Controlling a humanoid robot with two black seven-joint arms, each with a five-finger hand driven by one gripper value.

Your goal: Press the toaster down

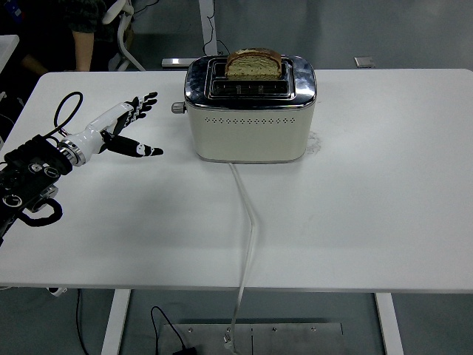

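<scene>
1. The right arm does not show in the frame. The left arm (29,181) is cut off by the left edge, so only its black forearm, a looped black cable and the wrist can be seen.
2. At the upper left a person (81,29) is cropped by the top edge; only dark clothing and a bit of an arm are visible.
3. The white cord (247,237) runs from the toaster's front down over the tabletop's near edge; its far end is lost below.
4. The toaster (251,111) stands at the upper middle of the frame on the white tabletop (369,207). It has a cream, rounded body with a row of small holes and a shiny chrome top with two slots.
5. A slice of bread (254,64), brown-crusted, sticks up out of the rear slot.
6. The small round lever knob (177,108) sits high on the toaster's left end.
7. The left hand (122,129), white with black-tipped fingers, is at the left of the frame. Its fingers are spread wide, the thumb pointing right; it holds nothing and is near the knob but clear of it.
</scene>
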